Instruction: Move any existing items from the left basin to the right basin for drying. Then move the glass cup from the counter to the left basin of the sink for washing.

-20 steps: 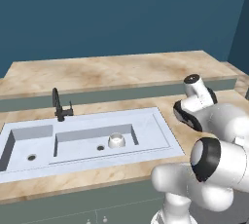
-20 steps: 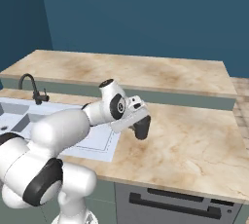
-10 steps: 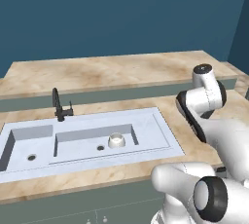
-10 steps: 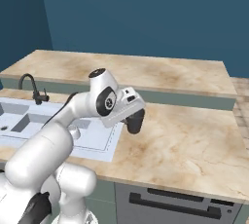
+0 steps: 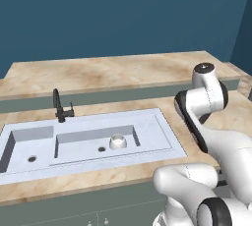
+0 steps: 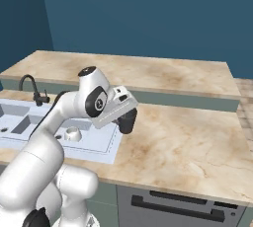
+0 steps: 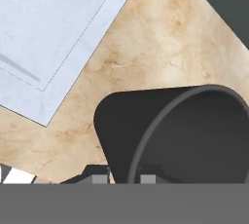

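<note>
Lifting over the last second, the arm has carried the gripper (image 6: 126,121) up from the surface (image 6: 188,142), and the cup (image 6: 128,120) has come with it: in the right base view the dark tumbler now hangs clear above the stone, just past the sink's (image 5: 167,136) near corner. The hand view shows the cup's (image 7: 185,135) rim and wall pressed right up against the finger tips, one tip inside the rim and one outside, so the gripper looks closed on the cup wall with only that thin wall between the tips. A white bowl (image 5: 117,142) sits in the wide right basin (image 5: 83,139), while the narrow left basin (image 5: 24,144) holds nothing but its drain. That suggests the clearing step is done and the cup is picked. What remains, by this reading, is a long carry away from the gripper's present spot, over the right basin and the bowl, down into the left basin.
</note>
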Available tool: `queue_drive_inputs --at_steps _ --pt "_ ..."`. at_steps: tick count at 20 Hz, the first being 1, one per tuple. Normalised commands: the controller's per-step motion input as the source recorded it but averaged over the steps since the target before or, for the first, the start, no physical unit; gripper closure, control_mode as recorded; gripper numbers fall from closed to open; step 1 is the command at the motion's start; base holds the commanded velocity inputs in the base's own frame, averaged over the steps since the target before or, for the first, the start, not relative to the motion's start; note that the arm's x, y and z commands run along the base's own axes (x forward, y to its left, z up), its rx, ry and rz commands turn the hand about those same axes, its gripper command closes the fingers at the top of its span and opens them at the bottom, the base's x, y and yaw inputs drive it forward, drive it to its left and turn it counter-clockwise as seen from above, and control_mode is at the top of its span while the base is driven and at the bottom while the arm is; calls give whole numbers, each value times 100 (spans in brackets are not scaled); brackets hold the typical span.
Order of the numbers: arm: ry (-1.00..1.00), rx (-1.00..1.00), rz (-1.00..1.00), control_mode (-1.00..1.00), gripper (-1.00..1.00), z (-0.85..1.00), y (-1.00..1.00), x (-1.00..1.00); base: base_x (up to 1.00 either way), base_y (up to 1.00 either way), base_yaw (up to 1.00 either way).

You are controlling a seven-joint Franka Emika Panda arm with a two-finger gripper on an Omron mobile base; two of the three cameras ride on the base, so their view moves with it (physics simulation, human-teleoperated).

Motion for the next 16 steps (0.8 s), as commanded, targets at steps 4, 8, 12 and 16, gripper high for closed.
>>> queue_drive_inputs --at_steps 4,8,12,16 --pt "1 7 4 -100 100 0 3 0 0 0 0" --pt "0 5 0 -100 100 0 0 0 0 0 0" --pt "0 4 0 -100 100 0 0 0 0 0 0" --pt "0 1 0 100 100 0 0 0 -12 3 0"
